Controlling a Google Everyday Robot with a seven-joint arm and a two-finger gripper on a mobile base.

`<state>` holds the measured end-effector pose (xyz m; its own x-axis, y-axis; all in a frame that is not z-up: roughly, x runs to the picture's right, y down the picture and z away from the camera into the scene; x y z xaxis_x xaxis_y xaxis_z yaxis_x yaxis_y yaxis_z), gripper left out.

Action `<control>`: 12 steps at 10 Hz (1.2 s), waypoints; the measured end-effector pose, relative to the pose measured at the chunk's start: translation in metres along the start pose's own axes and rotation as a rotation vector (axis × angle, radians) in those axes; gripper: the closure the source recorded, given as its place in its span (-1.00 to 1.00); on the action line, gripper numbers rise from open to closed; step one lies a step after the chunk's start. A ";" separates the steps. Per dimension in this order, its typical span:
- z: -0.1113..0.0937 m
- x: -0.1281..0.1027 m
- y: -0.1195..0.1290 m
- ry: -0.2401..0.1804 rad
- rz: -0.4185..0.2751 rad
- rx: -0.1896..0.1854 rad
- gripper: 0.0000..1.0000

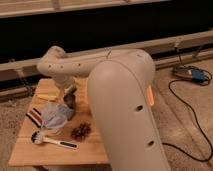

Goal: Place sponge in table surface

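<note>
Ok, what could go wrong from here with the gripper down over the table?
1. The gripper hangs low just behind the crumpled cloth. Dropping or sweeping forward could snag the cloth and drag it into the brush lying in front of it.
2. The arm's upper link hides the right part of the table, so a release there could not be checked from this view.
</note>
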<state>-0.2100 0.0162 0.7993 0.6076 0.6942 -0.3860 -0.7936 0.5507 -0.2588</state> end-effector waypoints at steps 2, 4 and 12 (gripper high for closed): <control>0.005 0.010 0.030 0.004 -0.048 -0.018 -0.60; 0.009 0.019 0.050 0.012 -0.083 -0.038 -0.60; 0.049 0.016 0.084 0.042 -0.175 -0.160 -0.60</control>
<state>-0.2653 0.0961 0.8154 0.7373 0.5727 -0.3584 -0.6732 0.5782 -0.4609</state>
